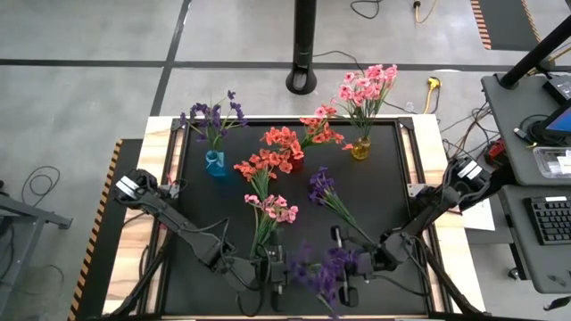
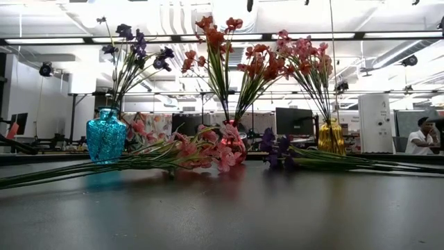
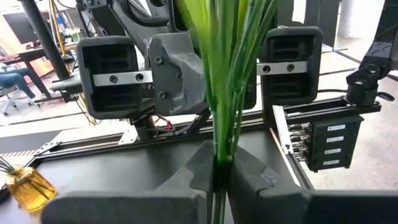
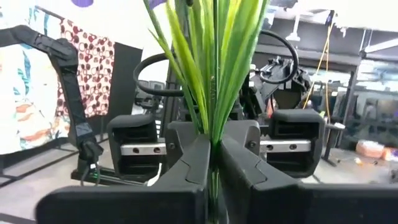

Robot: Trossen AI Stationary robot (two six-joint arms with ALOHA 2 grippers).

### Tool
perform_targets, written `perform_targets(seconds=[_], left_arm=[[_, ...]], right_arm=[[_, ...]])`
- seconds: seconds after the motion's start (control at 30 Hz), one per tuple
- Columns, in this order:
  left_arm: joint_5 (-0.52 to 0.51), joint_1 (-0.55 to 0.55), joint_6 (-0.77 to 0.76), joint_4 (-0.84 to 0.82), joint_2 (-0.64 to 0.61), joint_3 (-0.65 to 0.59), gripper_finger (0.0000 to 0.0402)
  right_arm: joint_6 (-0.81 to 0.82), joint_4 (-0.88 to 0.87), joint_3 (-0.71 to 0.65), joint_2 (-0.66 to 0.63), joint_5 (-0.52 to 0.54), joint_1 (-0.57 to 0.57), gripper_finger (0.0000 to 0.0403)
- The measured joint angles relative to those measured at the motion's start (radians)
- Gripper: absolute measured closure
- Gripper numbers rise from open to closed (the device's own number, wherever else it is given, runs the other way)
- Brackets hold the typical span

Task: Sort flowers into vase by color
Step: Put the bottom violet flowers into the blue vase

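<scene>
Green stems are pinched in both hands at the bench's (image 1: 192, 294) near edge: the left hand (image 1: 274, 265) grips the purple sprig (image 1: 272, 210), the right hand (image 1: 346, 265) the same one (image 1: 323, 272). The purple pickup looks done (held raised between the hands); next, one hand lets go and the other keeps the sprig, then each color goes to its matching vase, purple to the blue vase (image 1: 215, 163), pink to the yellow vase (image 1: 360, 148).

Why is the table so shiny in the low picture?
Low view: ceiling lights glare off the dark table. High view: it looks flat black. Left wrist view: the stems, pinched in the left claw, glow bright green.
</scene>
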Motion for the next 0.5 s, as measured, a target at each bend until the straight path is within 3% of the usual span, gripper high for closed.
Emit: perform_targets(seconds=[0.1, 0.23, 0.37, 0.5], left_arm=[[-0.003, 0.000, 0.000, -0.004, 0.000, 0.000, 0.0395], [-0.030, 0.002, 0.002, -0.028, -0.005, 0.000, 0.0399], [-0.197, -0.002, -0.025, -0.189, -0.043, 0.000, 0.0400], [-0.242, -0.002, -0.078, -0.335, -0.108, 0.000, 0.0400]], right_arm=[[0.024, -0.021, 0.000, -0.012, 0.037, 0.001, 0.0355], [0.027, -0.076, -0.001, -0.053, 0.162, 0.013, 0.0302], [0.045, -0.190, -0.001, -0.137, 0.283, 0.026, 0.0251], [0.141, -0.408, -0.001, -0.234, 0.315, 0.027, 0.0215]])
